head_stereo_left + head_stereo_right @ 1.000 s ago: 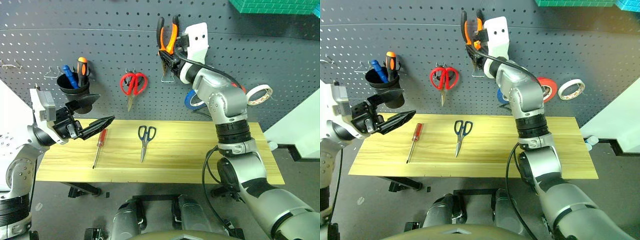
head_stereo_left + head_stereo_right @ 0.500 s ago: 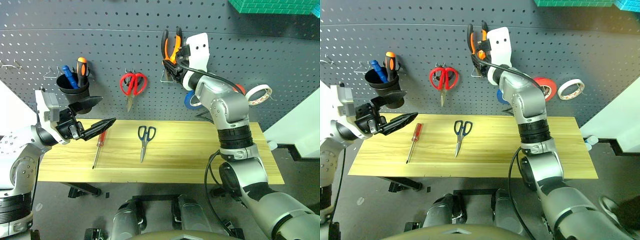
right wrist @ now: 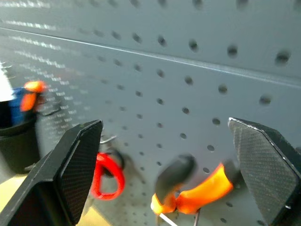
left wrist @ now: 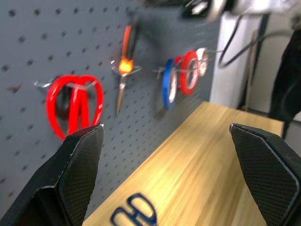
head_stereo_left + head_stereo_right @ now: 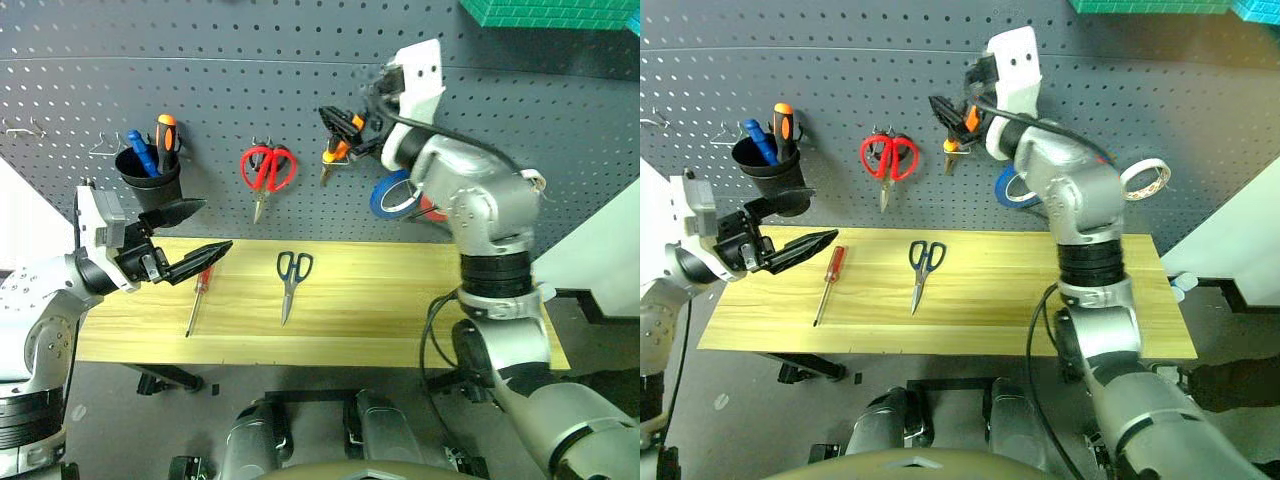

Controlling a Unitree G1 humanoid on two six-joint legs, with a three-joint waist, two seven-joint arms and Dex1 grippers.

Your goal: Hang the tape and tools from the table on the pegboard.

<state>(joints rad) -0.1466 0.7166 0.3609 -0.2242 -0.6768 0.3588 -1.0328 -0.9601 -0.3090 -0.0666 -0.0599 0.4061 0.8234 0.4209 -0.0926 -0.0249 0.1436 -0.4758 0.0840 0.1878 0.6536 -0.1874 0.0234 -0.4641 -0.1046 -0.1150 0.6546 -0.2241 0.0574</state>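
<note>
Right wrist view shows you your right pincer point(image 3: 164, 155) spread apart, empty, with the pliers point(image 3: 197, 190) hanging on the pegboard point(image 3: 188, 61) just ahead of it. Your left pincer point(image 5: 190, 238) gapes wide just above the red-handled screwdriver point(image 5: 197, 294); dark-handled scissors point(image 5: 290, 280) lie beside it on the surface point(image 5: 380, 300).

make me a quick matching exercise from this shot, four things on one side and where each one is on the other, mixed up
Things
1. pliers
2. red-handled screwdriver
3. blue screwdriver
4. dark-handled scissors

Places
A. standing in the black cup on the pegboard
B. lying on the table, nearer its middle
C. hanging on a pegboard hook
D. lying on the table, just by the left gripper

Pairs: 1-C, 2-D, 3-A, 4-B
</note>
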